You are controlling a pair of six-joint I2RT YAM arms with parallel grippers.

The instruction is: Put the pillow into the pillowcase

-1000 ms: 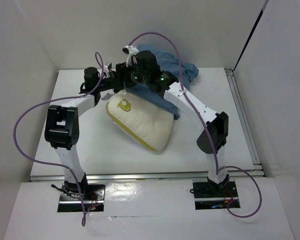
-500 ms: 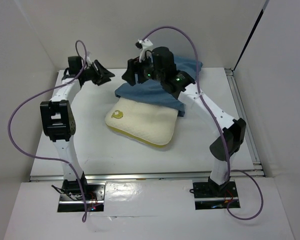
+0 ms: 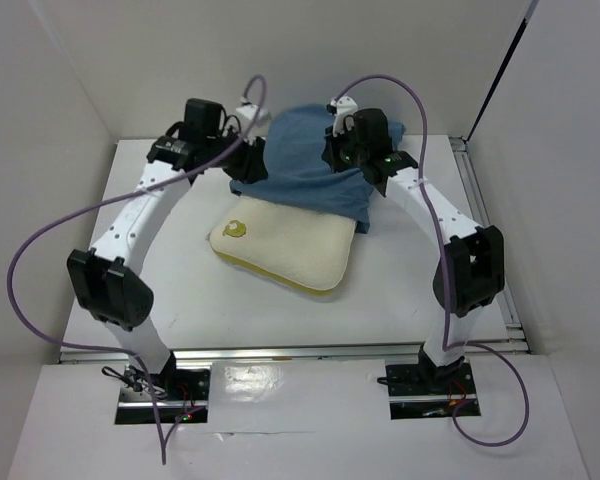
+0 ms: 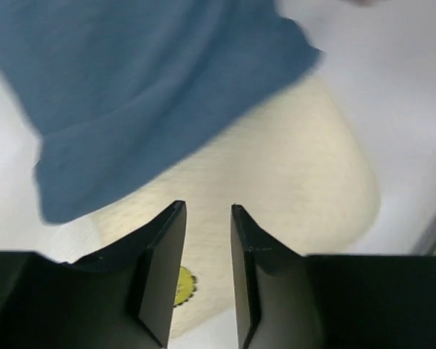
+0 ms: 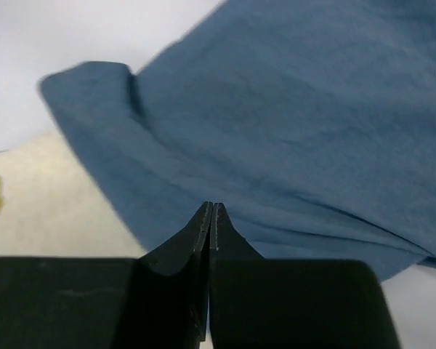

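The cream pillow (image 3: pixel 285 252) lies flat mid-table, its yellow mark (image 3: pixel 238 227) on the left side. The slate-blue pillowcase (image 3: pixel 305 165) is draped over the pillow's far edge and spreads toward the back wall. My left gripper (image 3: pixel 248 160) hovers at the pillowcase's left edge. In the left wrist view it (image 4: pixel 207 207) is open, with nothing between its fingers and the pillow (image 4: pixel 276 182) and pillowcase (image 4: pixel 145 87) below. My right gripper (image 3: pixel 333 157) is over the pillowcase's right part. In the right wrist view it (image 5: pixel 209 205) is shut above the pillowcase (image 5: pixel 298 123), and no cloth shows between its jaws.
White walls enclose the table (image 3: pixel 160 290) on the left, back and right. A metal rail (image 3: pixel 485 230) runs along the right edge. Purple cables (image 3: pixel 40 260) loop off both arms.
My left arm has swung right to the pillowcase's left edge, its jaws narrowing. The right gripper has shut and moved back and right. The pillowcase still spreads toward the back.
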